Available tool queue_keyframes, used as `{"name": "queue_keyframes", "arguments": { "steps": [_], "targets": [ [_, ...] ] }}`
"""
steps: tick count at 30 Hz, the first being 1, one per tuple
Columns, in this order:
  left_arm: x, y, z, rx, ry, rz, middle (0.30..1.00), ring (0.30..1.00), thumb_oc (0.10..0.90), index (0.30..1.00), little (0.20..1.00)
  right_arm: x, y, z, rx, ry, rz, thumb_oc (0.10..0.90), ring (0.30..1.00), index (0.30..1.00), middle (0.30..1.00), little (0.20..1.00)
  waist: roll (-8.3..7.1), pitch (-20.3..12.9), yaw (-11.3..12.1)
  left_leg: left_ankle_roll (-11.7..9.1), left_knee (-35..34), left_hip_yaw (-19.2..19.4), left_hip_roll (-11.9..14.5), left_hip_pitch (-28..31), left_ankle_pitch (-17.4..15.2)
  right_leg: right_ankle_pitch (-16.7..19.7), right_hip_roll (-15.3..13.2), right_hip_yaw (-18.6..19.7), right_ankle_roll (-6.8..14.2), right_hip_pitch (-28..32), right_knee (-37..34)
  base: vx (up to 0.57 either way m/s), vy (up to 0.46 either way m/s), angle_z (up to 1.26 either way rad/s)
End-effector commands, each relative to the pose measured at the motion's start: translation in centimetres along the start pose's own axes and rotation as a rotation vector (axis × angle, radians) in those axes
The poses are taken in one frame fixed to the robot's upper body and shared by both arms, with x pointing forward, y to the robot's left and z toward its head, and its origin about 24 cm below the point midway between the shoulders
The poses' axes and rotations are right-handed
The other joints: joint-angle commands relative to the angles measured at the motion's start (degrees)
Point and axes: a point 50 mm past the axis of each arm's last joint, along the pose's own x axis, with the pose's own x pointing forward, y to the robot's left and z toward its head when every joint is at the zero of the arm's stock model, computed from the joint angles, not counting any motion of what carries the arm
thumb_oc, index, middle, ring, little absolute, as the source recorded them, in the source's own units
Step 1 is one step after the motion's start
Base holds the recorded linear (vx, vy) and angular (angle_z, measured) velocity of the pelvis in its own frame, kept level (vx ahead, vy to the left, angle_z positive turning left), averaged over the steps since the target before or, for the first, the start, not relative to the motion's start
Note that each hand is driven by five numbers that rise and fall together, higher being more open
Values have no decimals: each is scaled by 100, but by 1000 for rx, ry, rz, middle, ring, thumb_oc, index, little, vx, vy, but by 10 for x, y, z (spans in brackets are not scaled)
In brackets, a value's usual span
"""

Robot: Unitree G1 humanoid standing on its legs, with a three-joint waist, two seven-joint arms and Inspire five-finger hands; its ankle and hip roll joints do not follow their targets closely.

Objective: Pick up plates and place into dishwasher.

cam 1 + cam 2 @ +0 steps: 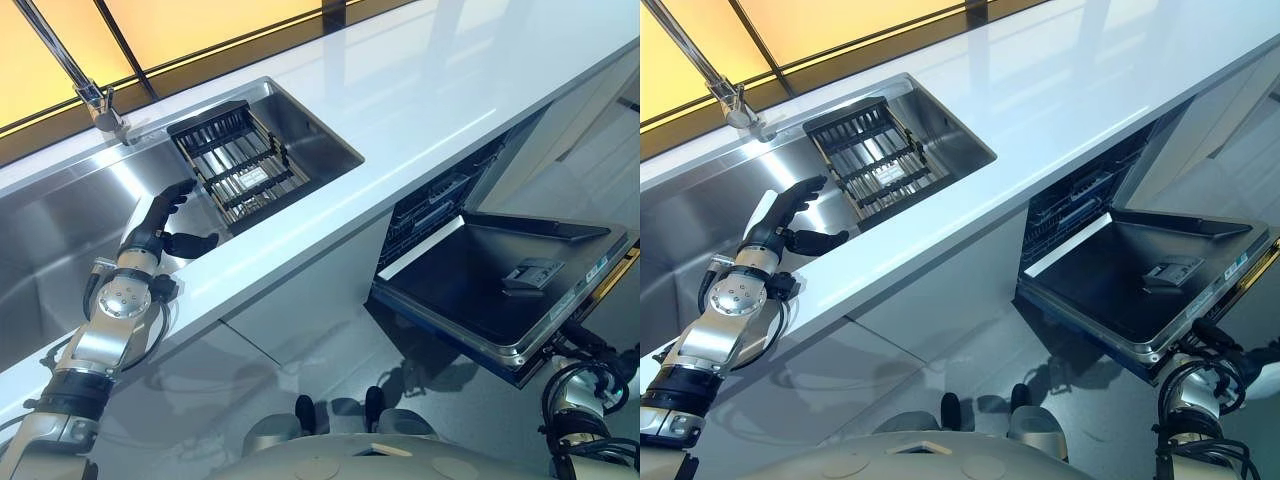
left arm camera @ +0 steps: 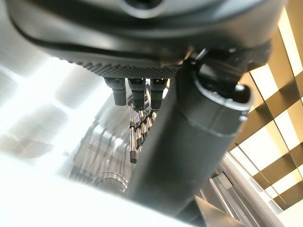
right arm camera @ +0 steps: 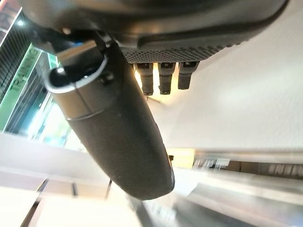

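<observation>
Presently the left hand (image 1: 165, 222) hangs over the steel sink (image 1: 60, 215), fingers straight and thumb spread wide, holding nothing. Just ahead of its fingertips, in the sink's deeper basin, sits a dark dish rack (image 1: 235, 160); the left wrist view shows rack tines past the fingers, close but apart. No plate can be made out with certainty among the slots (pale upright shapes may be plates, though this is a judgement). To do the reach well, the hand should advance into the rack keeping thumb and fingers spread, straddle one plate's rim, and close only once the rim sits between them. The right hand (image 3: 142, 118) is low beside the open dishwasher door (image 1: 500, 285), fingers relaxed, holding nothing. The dishwasher rack (image 1: 430, 205) lies well apart from the sink, across the white counter (image 1: 430, 90).
</observation>
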Motion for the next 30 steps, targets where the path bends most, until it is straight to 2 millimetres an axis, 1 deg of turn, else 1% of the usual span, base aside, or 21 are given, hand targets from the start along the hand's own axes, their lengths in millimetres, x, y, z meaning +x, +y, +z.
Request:
{"name": "queue_keyframes", "arguments": {
  "steps": [1, 4, 7, 9, 11, 12, 13, 14, 17, 20, 23, 27, 29, 30],
  "targets": [
    [12, 25, 31, 27, -145, 95, 900, 900, 800, 900, 900, 21, -6, 51, 150, -149, -16, 800, 900, 900, 900, 900, 109, -254, 31, -34, 326, -152, -43, -418, -438, -483, -5, -174, 284, -258, 631, -50, -87, -3],
    [15, 26, 36, 24, -154, 97, 900, 900, 800, 900, 900, 24, -3, 40, 246, -40, 113, 800, 900, 900, 900, 900, 173, -152, 33, -68, 521, -223, -22, -625, -412, -605, -52, -242, 216, -424, 913, -66, -88, 2],
    [19, 30, 44, 12, -178, 111, 900, 900, 800, 900, 900, 25, 3, 36, 367, 29, 205, 800, 900, 900, 900, 900, 293, 20, 37, -118, 676, -259, -3, -885, -345, -763, -127, -397, 146, -667, 1265, -124, -60, 6],
    [22, 32, 50, -1, -208, 128, 900, 900, 800, 900, 900, 27, 7, 44, 502, 51, 276, 800, 900, 900, 900, 900, 415, 177, 42, -153, 751, -315, -12, -1088, -290, -869, -188, -459, 100, -877, 1494, -190, -25, 6],
    [26, 36, 59, -25, -250, 154, 900, 900, 800, 900, 900, 25, 16, 55, 658, 47, 356, 800, 900, 900, 900, 900, 595, 369, 46, -182, 775, -387, -42, -1294, -217, -997, -256, -508, 51, -1124, 1755, -198, -3, 8],
    [26, 36, 60, -27, -255, 158, 900, 900, 800, 900, 900, 25, 18, 57, 676, 45, 366, 800, 900, 900, 900, 900, 614, 387, 45, -187, 780, -395, -48, -1321, -209, -1016, -265, -513, 46, -1159, 1791, -181, 20, 8],
    [28, 37, 65, -45, -276, 179, 900, 900, 800, 900, 900, 25, 22, 65, 753, 38, 400, 800, 900, 900, 900, 900, 726, 492, 35, -199, 851, -426, -74, -1441, -198, -1093, -323, -511, 9, -1321, 1966, -113, 29, 1],
    [28, 37, 66, -50, -282, 183, 900, 900, 800, 900, 900, 26, 22, 68, 766, 33, 405, 800, 900, 900, 900, 900, 752, 517, 31, -201, 889, -432, -87, -1484, -201, -1112, -343, -514, 0, -1375, 2023, -135, 47, -6],
    [30, 38, 73, -78, -309, 215, 900, 900, 800, 900, 900, 28, 25, 83, 846, 8, 470, 800, 900, 900, 900, 900, 889, 663, 27, -209, 1240, -476, -176, -1759, -255, -1208, -467, -518, -64, -1687, 2368, -89, 43, -7],
    [29, 39, 74, -96, -312, 232, 900, 900, 800, 900, 900, 26, 32, 93, 879, -4, 553, 800, 900, 900, 900, 900, 948, 795, 21, -216, 1619, -485, -219, -1962, -361, -1264, -550, -527, -148, -1878, 2617, -26, 31, -5],
    [27, 40, 72, -114, -307, 251, 900, 900, 800, 900, 900, 22, 39, 101, 863, -16, 639, 800, 900, 900, 900, 900, 982, 943, 9, -235, 2040, -440, -251, -2181, -482, -1316, -594, -541, -243, -2062, 2881, 4, 42, -9],
    [25, 46, 70, -120, -300, 286, 900, 900, 800, 900, 900, 12, 54, 116, 808, -41, 759, 800, 900, 900, 900, 900, 973, 1105, -14, -229, 2442, -388, -264, -2486, -599, -1343, -599, -446, -319, -2351, 3147, 6, 62, -12],
    [25, 52, 70, -114, -301, 314, 900, 900, 800, 900, 900, 3, 65, 125, 791, -64, 823, 800, 900, 900, 900, 900, 956, 1206, -23, -218, 2617, -351, -268, -2665, -600, -1342, -581, -378, -343, -2515, 3252, -35, 73, -26],
    [25, 57, 72, -109, -308, 338, 900, 900, 800, 900, 900, -2, 71, 134, 791, -77, 863, 800, 900, 900, 900, 900, 931, 1272, -20, -200, 2719, -336, -279, -2797, -609, -1328, -573, -337, -346, -2644, 3322, -75, 64, -28]
  ]
}}
